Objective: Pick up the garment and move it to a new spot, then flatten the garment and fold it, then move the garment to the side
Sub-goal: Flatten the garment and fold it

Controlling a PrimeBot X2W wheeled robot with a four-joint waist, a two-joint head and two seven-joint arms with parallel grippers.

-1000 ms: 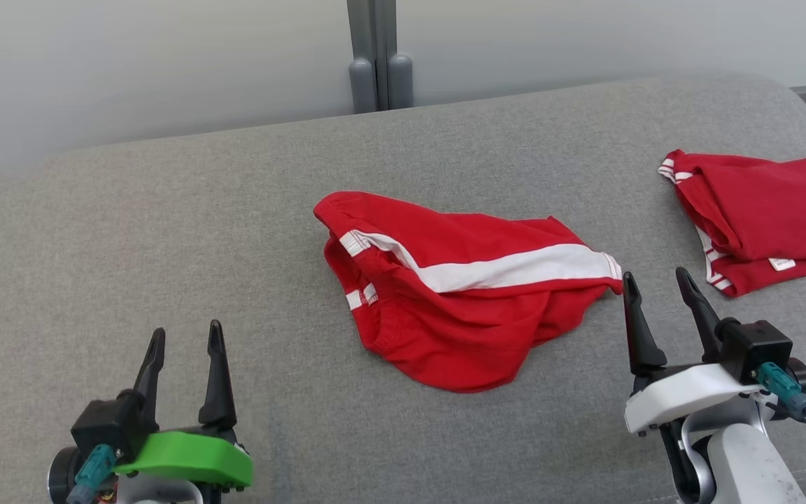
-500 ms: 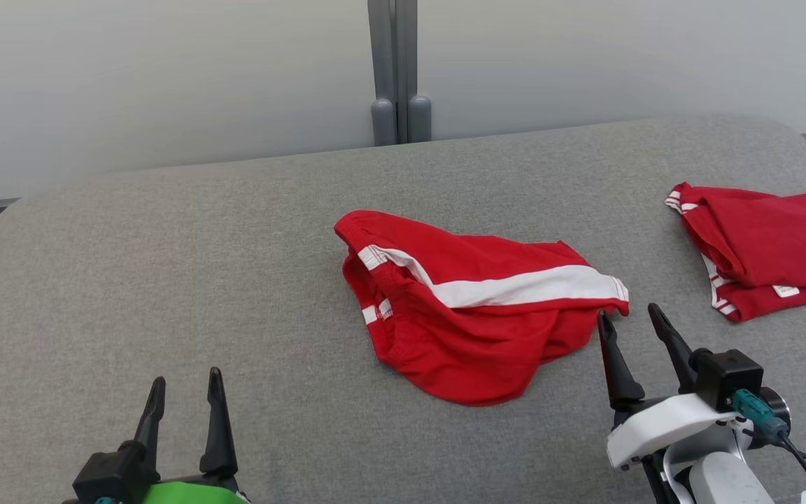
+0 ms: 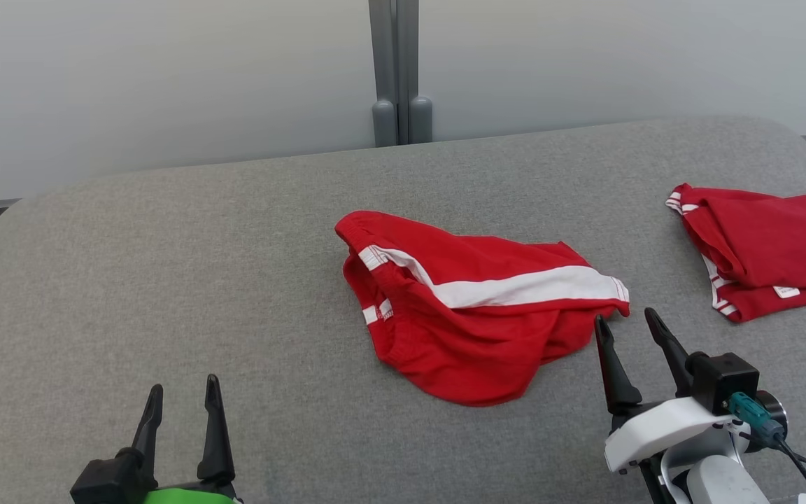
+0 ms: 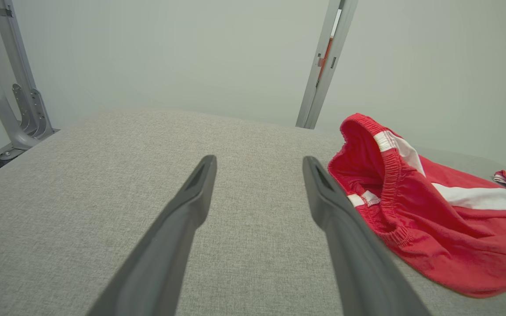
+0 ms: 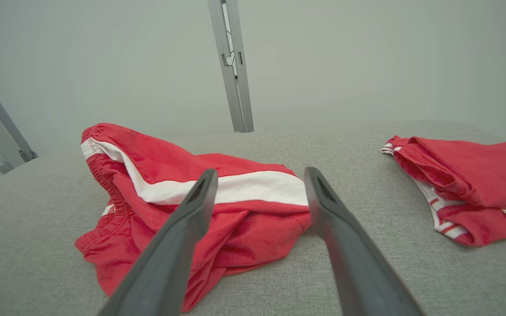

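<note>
The right gripper (image 3: 625,318), at the lower right of the head view, stands with its two dark fingers spread apart and nothing between them. Its tips sit just below and beside the right-hand end of the red shorts (image 3: 473,315), close to the cloth but not touching it as far as can be told. The left gripper (image 3: 185,385), at the lower left, is likewise spread wide and empty, well apart from the shorts, over bare grey cushion (image 3: 165,280).

The shorts lie crumpled in the middle of the frame, with the elastic waistband at the left end and a broad white stripe running across to the right end. A second red garment (image 3: 774,245), folded and with thin white stripes along its edge, lies at the right edge of the frame. A small white label (image 3: 786,291) shows on its lower edge; any writing on it is too small to read. A grey post (image 3: 396,70) rises at top centre against the pale wall.
</note>
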